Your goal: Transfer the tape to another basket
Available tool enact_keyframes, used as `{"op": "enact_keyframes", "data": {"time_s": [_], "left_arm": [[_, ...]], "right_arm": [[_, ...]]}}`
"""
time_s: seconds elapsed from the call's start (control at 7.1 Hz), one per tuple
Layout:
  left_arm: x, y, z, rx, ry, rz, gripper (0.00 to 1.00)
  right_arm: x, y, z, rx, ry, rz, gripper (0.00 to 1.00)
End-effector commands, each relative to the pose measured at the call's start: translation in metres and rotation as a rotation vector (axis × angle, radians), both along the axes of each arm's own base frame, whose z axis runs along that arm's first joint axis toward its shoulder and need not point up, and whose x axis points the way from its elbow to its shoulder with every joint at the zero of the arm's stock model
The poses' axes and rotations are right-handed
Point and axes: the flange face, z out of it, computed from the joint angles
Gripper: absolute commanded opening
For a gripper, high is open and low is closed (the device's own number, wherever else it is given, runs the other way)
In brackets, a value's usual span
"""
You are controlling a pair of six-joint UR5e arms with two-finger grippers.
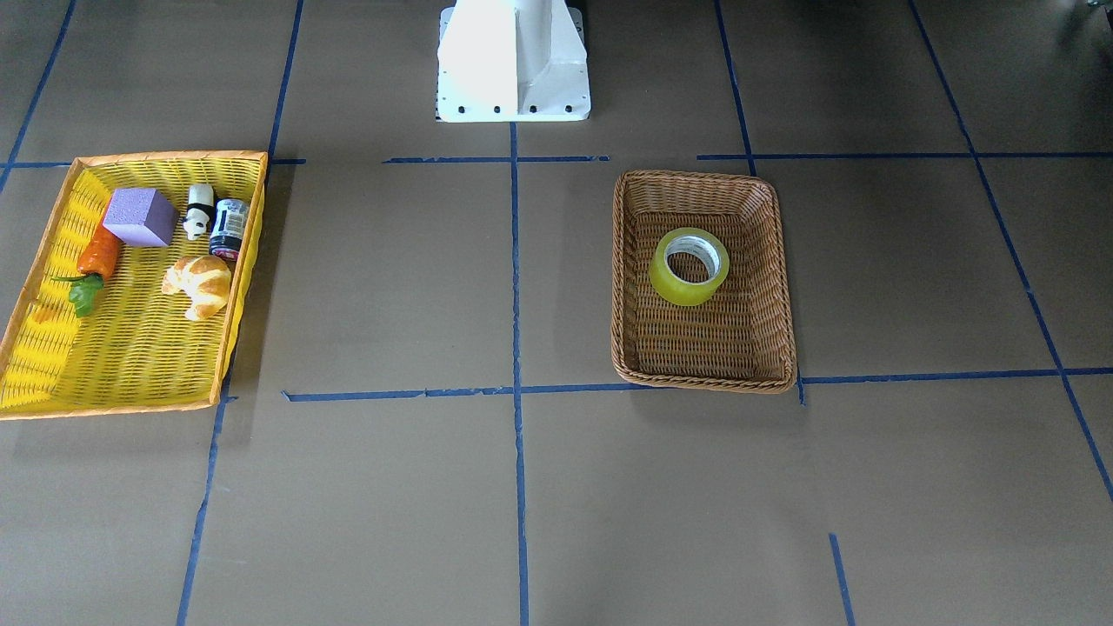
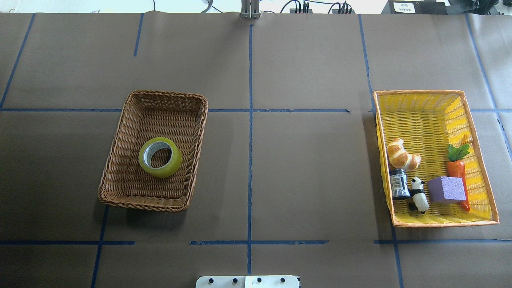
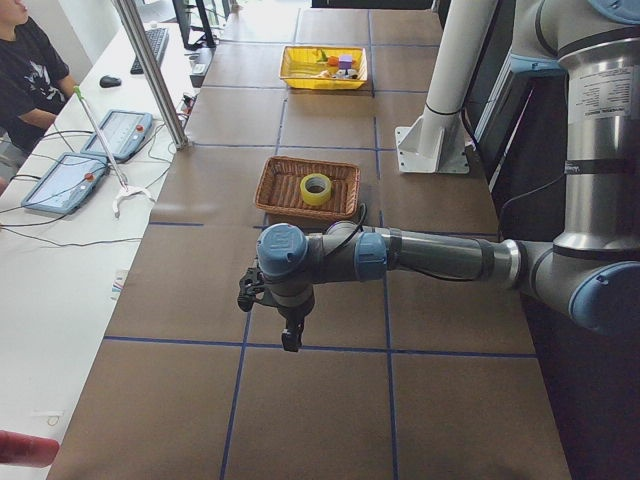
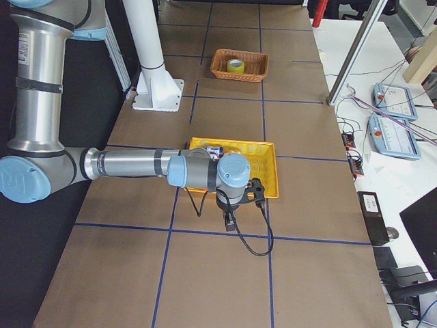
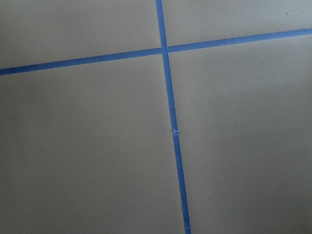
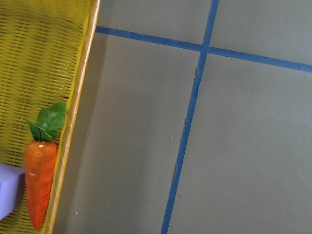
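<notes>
The yellow tape roll (image 1: 689, 266) lies flat inside the brown wicker basket (image 1: 626, 261); it also shows in the overhead view (image 2: 160, 157) in that basket (image 2: 120, 144) on the table's left half. Neither arm appears in the front or overhead views. In the exterior left view my left gripper (image 3: 290, 338) hangs over bare table, well short of the basket (image 3: 275, 190) and tape (image 3: 316, 188). In the exterior right view my right gripper (image 4: 229, 222) hangs just off the yellow tray's near edge. I cannot tell whether either gripper is open or shut.
A yellow, orange-rimmed tray (image 2: 480, 132) on the table's right half holds a croissant (image 2: 402, 155), a dark jar (image 2: 398, 183), a panda figure (image 2: 418, 195), a purple block (image 2: 446, 189) and a toy carrot (image 2: 458, 168). The robot's white base (image 1: 513, 61) stands at the table's edge. Blue tape lines grid the brown table.
</notes>
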Motion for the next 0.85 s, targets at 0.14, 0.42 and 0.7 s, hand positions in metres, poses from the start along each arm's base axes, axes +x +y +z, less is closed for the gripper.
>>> {"op": "enact_keyframes", "data": {"time_s": [0.14,0.42,0.7], "left_arm": [[-0.0005,-0.0015,-0.0011,0.007,0.000,0.001,1.00],[0.0000,-0.0048,-0.0021,0.005,-0.002,-0.001,1.00],[-0.0020,-0.0075,0.0039,-0.010,-0.028,-0.004,1.00]], "right_arm": [[0.0005,0.0002,0.0034,-0.003,0.009,-0.003,1.00],[-0.0009,0.0003,0.0110,-0.022,0.007,-0.004,1.00],[0.0034,-0.0038,0.0122,-0.026,0.070,0.005,1.00]]}}
